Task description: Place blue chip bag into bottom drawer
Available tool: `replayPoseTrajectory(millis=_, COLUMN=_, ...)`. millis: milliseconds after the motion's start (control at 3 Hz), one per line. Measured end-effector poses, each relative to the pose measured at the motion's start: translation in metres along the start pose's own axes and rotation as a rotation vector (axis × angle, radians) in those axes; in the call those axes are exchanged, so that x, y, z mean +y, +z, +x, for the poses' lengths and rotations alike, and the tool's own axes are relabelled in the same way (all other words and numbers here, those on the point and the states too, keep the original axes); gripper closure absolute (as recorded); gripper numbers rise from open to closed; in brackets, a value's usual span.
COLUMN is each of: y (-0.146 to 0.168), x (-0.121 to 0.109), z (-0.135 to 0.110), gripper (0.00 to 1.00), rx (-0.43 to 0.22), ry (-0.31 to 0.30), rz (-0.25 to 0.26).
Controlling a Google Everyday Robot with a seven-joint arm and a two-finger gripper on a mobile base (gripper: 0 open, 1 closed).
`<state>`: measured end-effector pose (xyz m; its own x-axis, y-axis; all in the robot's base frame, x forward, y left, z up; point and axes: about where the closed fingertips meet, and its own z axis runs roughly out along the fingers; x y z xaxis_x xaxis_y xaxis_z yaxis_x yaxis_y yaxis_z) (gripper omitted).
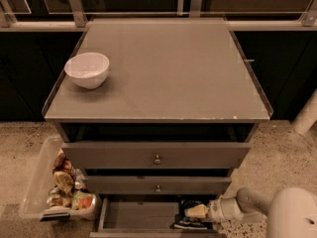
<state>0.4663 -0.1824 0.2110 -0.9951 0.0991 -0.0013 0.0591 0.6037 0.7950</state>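
Observation:
The bottom drawer (133, 216) is pulled open at the foot of the grey cabinet, showing its flat grey floor. The blue chip bag (189, 221), dark with white lettering, lies in the drawer's right end. My gripper (194, 211) reaches in from the lower right, low over the bag and touching or nearly touching its top. The white arm (292, 217) fills the lower right corner.
A white bowl (87, 69) sits on the left of the cabinet top (168, 73). The two upper drawers with round knobs (157, 158) are pulled out a little. A clear plastic bin (44, 182) of crumpled snack wrappers stands on the floor at left. A white post (306, 114) stands at right.

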Motion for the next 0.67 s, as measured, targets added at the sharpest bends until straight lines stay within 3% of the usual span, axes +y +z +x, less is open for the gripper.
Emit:
replayPoseTrajectory(millis=333, y=-0.0001, x=-0.0002, z=0.0002, gripper=0.0, rx=-0.001, ry=0.0, rz=0.0)
replayPoseTrajectory(millis=667, y=-0.0001, x=-0.0002, z=0.0002, gripper=0.0, rx=-0.001, ry=0.0, rz=0.0)
